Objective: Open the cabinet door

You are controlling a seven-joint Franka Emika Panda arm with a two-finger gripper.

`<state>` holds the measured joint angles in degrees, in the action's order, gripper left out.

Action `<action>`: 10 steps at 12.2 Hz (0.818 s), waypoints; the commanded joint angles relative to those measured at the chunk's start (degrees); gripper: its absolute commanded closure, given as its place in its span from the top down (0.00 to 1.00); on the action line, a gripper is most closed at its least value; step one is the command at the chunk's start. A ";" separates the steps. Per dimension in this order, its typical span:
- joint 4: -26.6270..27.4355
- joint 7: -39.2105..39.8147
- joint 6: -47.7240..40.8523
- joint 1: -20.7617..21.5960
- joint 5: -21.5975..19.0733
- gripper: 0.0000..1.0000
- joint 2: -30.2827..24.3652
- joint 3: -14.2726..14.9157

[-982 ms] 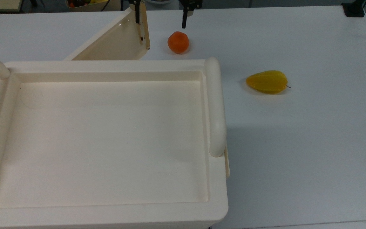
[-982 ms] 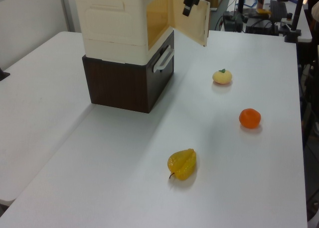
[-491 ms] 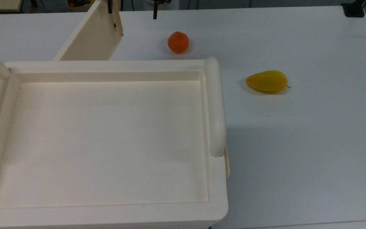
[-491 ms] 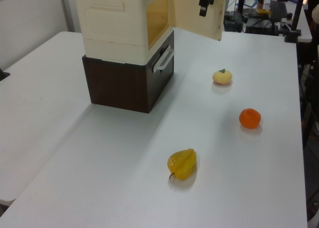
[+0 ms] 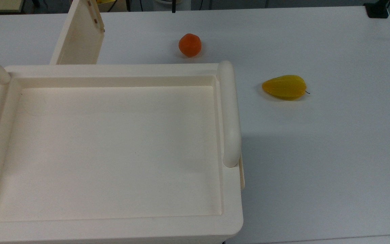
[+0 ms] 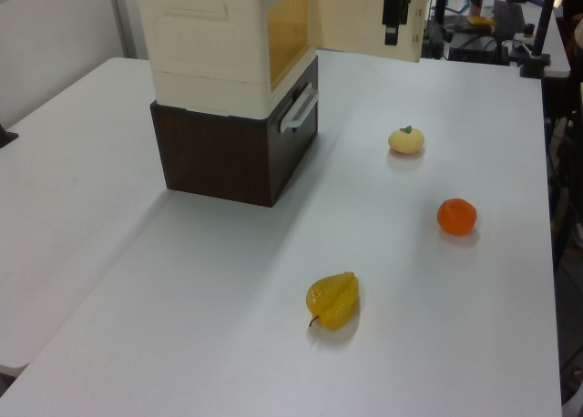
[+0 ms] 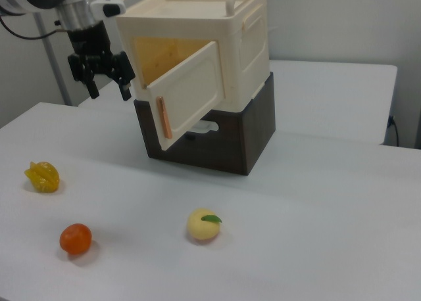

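Top view: the cabinet (image 5: 113, 149) fills the lower left, its left side cut off; the cabinet door (image 5: 78, 37) stands swung out at 11 o'clock, its top cropped. An orange (image 5: 190, 44) and a yellow starfruit (image 5: 284, 87) lie on the worktop (image 5: 317, 152).

Left view: the tool (image 6: 395, 12) overlaps the door's far edge, its upper part cropped.

Right view: the tool hangs at 10 o'clock, fingers spread, gripping nothing, apart from the door. No writing is legible anywhere.

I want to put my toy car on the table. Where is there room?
Lots of bare table lies on the left view's left, beside the cabinet. There is also space in front of the yellow fruit. It is busier near the open cabinet door, gripper, peach and orange.
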<state>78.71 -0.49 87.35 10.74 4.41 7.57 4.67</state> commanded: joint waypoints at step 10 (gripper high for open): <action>20.62 1.19 6.96 -9.33 -0.19 1.00 -10.22 -4.59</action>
